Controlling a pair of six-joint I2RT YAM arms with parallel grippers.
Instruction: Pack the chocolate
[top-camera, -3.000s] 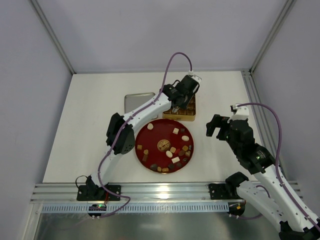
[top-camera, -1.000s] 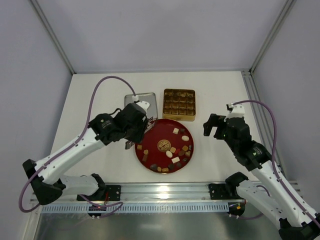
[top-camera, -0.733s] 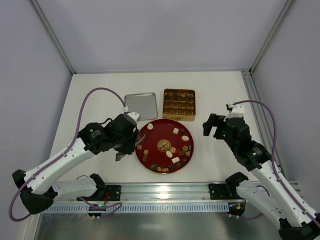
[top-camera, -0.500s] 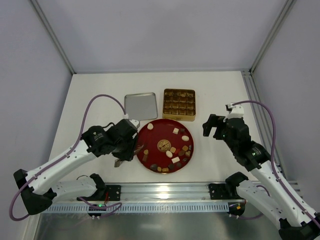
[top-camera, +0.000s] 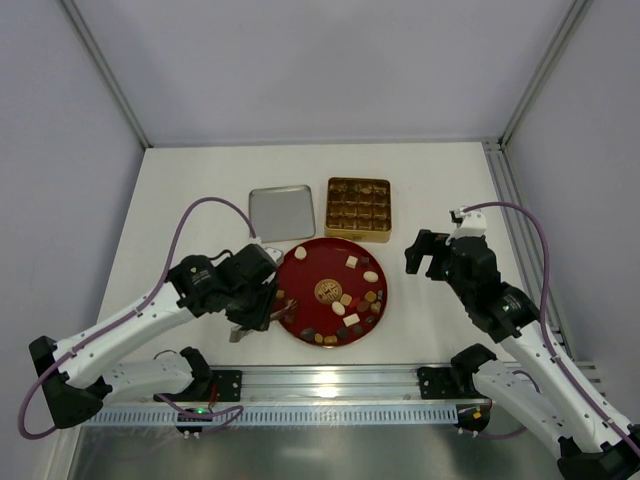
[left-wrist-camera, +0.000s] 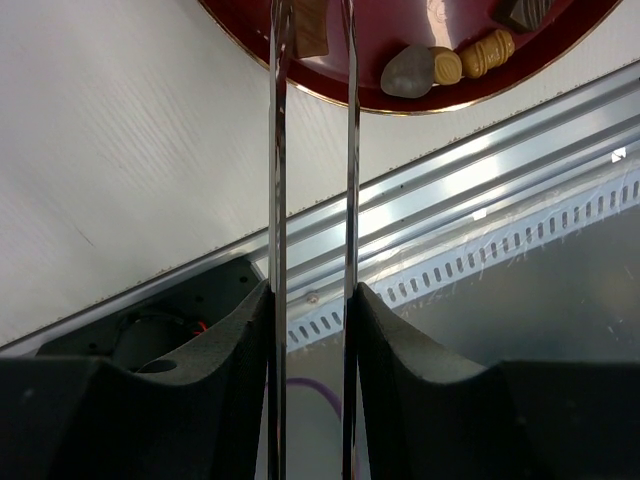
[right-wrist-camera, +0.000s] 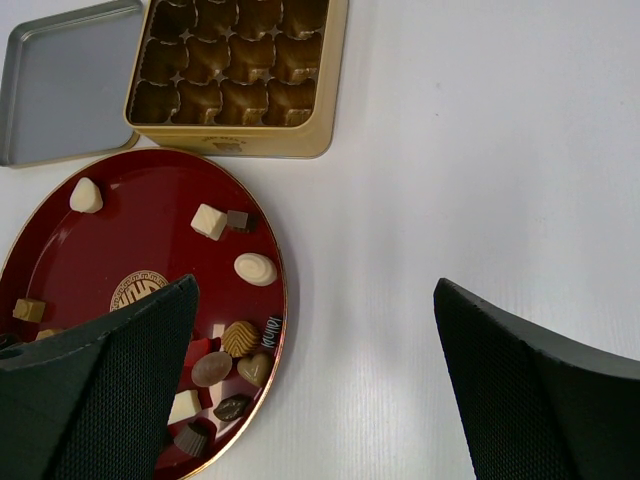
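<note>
Several chocolates (top-camera: 345, 305) in dark brown, caramel and cream lie on the round red plate (top-camera: 310, 258). My left gripper (top-camera: 258, 312) is shut on thin metal tongs (left-wrist-camera: 278, 150) that reach over the plate's left rim. In the left wrist view a caramel-brown piece (left-wrist-camera: 310, 25) sits between the two blades at the top edge. The tips are cut off, so I cannot tell if it is pinched. My right gripper (top-camera: 432, 250) hangs open and empty right of the plate. Its wrist view shows the chocolates (right-wrist-camera: 255, 268) and the gold tin (right-wrist-camera: 240, 60).
The square gold tin (top-camera: 357, 208) stands behind the plate, its grid cells looking empty. Its grey lid (top-camera: 281, 213) lies flat to the left. The aluminium rail (top-camera: 330, 380) runs along the near table edge, also below the plate in the left wrist view (left-wrist-camera: 450, 200).
My left arm has swung back from the gold tin to the plate's left rim and now holds the tongs there. The right arm has hardly moved.
</note>
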